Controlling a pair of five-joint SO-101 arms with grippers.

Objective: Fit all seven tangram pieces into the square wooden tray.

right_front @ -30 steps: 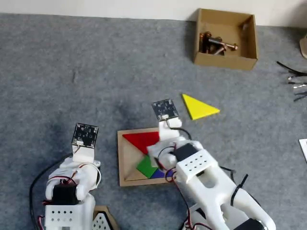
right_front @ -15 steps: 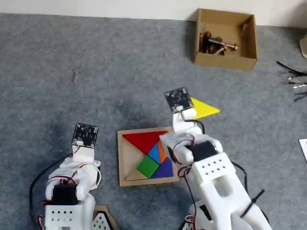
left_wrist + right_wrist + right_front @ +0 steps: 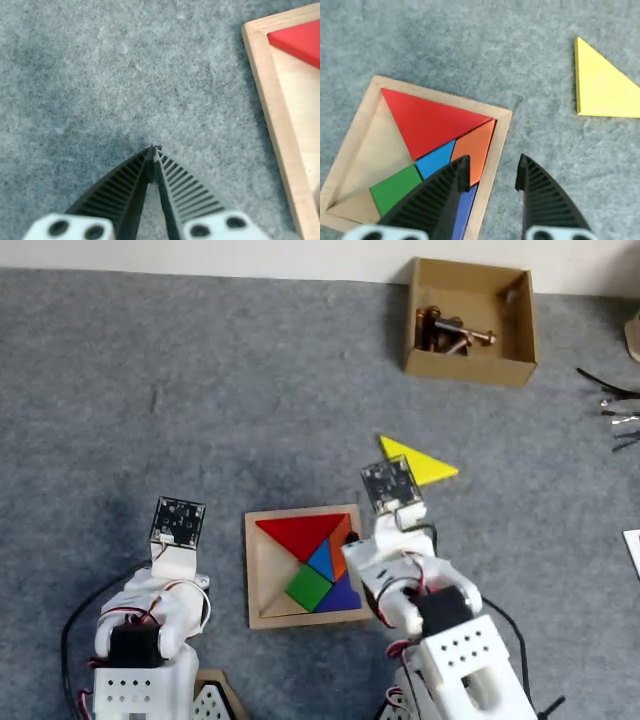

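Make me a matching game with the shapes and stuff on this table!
Things:
1. red triangle
2. yellow triangle
3. cardboard box
4. left gripper

Where or how:
A. shut, above the grey carpet
B. inside the wooden tray
C. lying on the carpet, outside the tray
D. at the far side of the table, holding metal parts

Pairs: 1-B, 2-C, 3-D, 4-A
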